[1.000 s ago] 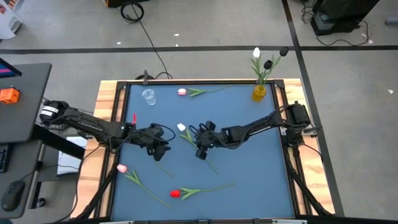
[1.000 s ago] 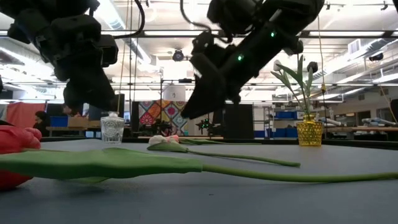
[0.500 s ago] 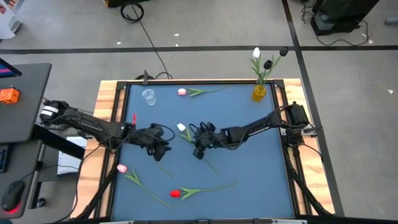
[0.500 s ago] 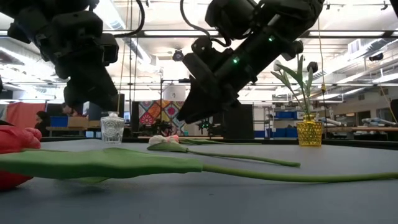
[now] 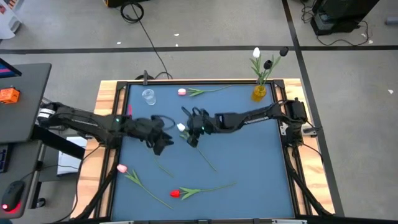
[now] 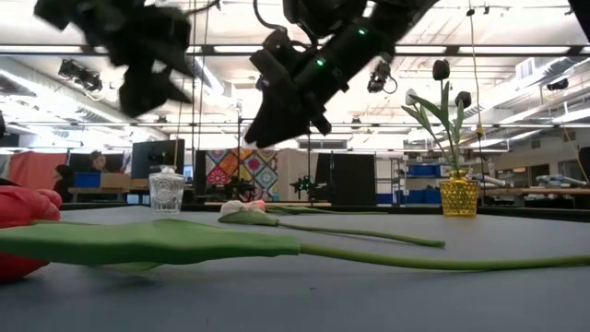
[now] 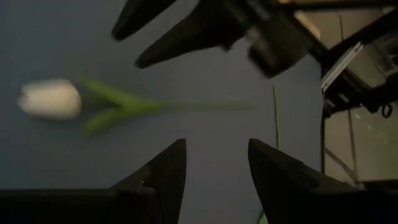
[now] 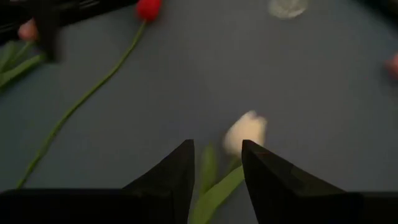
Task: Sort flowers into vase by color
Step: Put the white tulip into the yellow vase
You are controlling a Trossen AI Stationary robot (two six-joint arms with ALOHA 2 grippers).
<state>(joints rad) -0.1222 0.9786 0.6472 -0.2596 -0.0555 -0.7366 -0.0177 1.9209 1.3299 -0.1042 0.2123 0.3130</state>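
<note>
Blue table, both grippers risen off it, white tulip unmoved

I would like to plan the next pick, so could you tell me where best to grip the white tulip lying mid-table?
Probably the thin green stem just behind the white tulip, coming straight down with fingers across it: it lies flat on the table.

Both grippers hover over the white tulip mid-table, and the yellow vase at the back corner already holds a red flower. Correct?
Not quite: the yellow vase holds white and black flowers, not red, as the high view shows. The left gripper and right gripper do hover by the white tulip.
</note>
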